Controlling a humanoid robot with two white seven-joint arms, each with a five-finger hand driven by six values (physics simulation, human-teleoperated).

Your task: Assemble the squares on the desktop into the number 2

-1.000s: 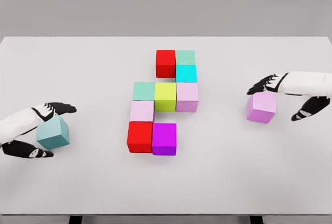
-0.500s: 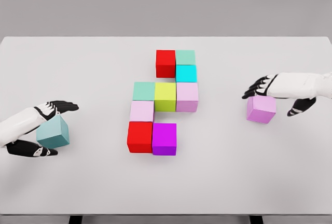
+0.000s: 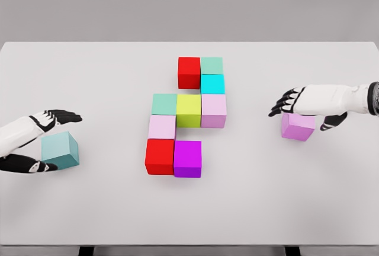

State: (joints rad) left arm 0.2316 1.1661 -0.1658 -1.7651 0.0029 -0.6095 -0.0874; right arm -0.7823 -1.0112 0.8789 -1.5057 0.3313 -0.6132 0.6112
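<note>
— Moved? Both hands: left hand (image 3: 37,143) has drawn back left of the block figure (image 3: 188,117), fingers spread around the teal cube (image 3: 60,150), not gripping.
— Right hand (image 3: 302,108)?
— Slid toward the figure, fingers draped open over the pink cube (image 3: 297,126) right of it.

The right hand (image 3: 302,106) lies over the top rear of the lilac block (image 3: 297,127), hiding that part of it, and whether the fingers actually press on the block cannot be told; its arm is cut off by the right edge. The left arm runs out at the left edge, and the left hand (image 3: 37,143) covers the teal block's (image 3: 60,150) left side, so any contact there is unclear. The table (image 3: 89,208) loses its front legs to the bottom edge.
</note>
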